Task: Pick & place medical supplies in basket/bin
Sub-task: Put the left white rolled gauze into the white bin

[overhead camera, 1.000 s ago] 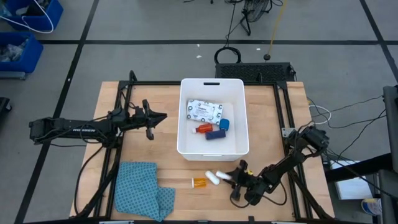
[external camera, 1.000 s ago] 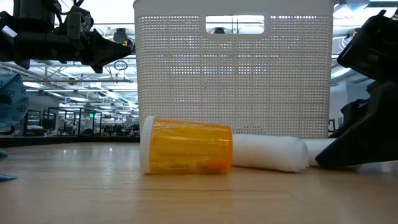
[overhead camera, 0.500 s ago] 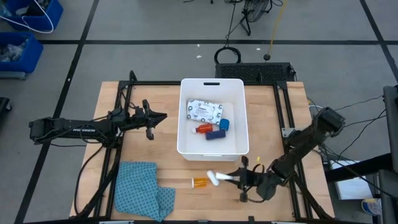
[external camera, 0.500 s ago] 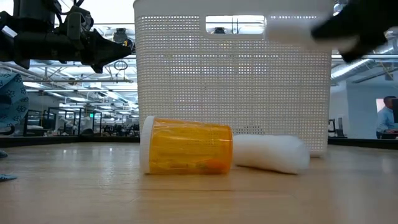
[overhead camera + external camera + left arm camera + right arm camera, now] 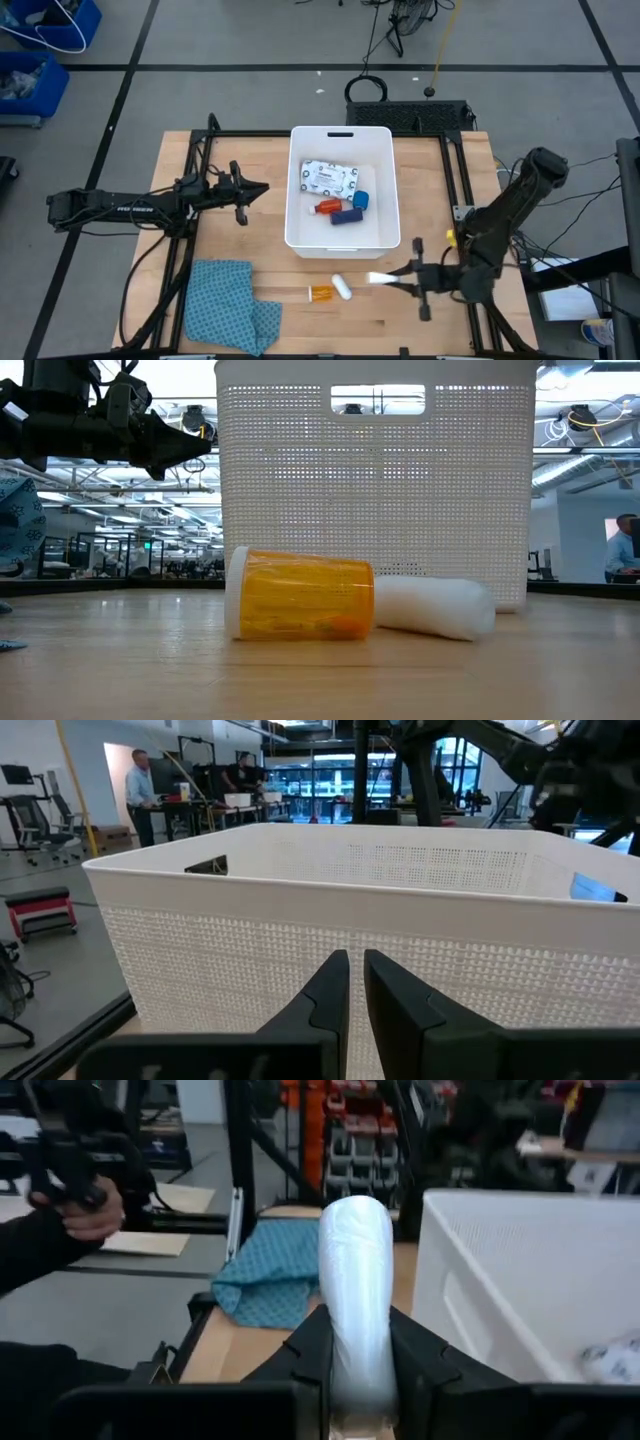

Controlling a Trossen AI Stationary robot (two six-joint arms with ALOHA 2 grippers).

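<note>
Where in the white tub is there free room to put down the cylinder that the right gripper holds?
The right gripper, beside the tub's near right corner, is shut on a white cylinder. In the tub, the near end, below the dark blue strip, is bare. The middle is crowded: printed packet, blue tape roll and red bottle. The left gripper waits to its left.

The right end effector [image 5: 392, 279] has lifted one white cylinder [image 5: 383, 278] off the table [image 5: 270, 215], away from the other cylinder [image 5: 340, 288] and orange bottle [image 5: 320, 293].
</note>
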